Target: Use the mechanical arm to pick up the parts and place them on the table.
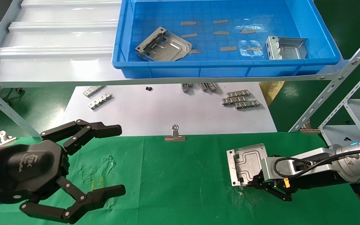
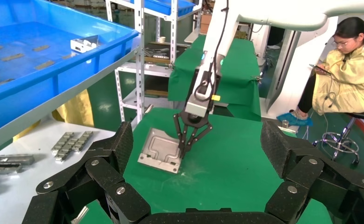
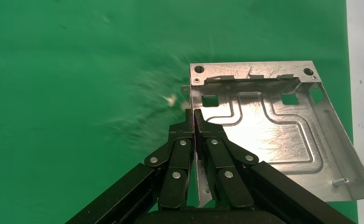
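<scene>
The right black linkage-fingered gripper [image 1: 245,183] pinches the near edge of a silver square sheet-metal bracket [image 1: 248,163], held tilted over the green cloth table [image 1: 173,187]. The right wrist view shows the fingertips [image 3: 188,122] closed tight on its bent-up rim. The left gripper [image 1: 117,161] hangs wide open, empty, at near left.

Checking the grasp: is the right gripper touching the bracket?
Touching. The right wrist view shows the right gripper with fingertips pinched shut on the bracket's bent-up edge.

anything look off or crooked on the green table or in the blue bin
Mostly tidy. In the blue bin, the left part sits skewed with one corner propped up, and the right part stands on its bent edges. On the table, the right gripper pinches a third part by one wall, tilted. The left gripper hovers open.
</scene>
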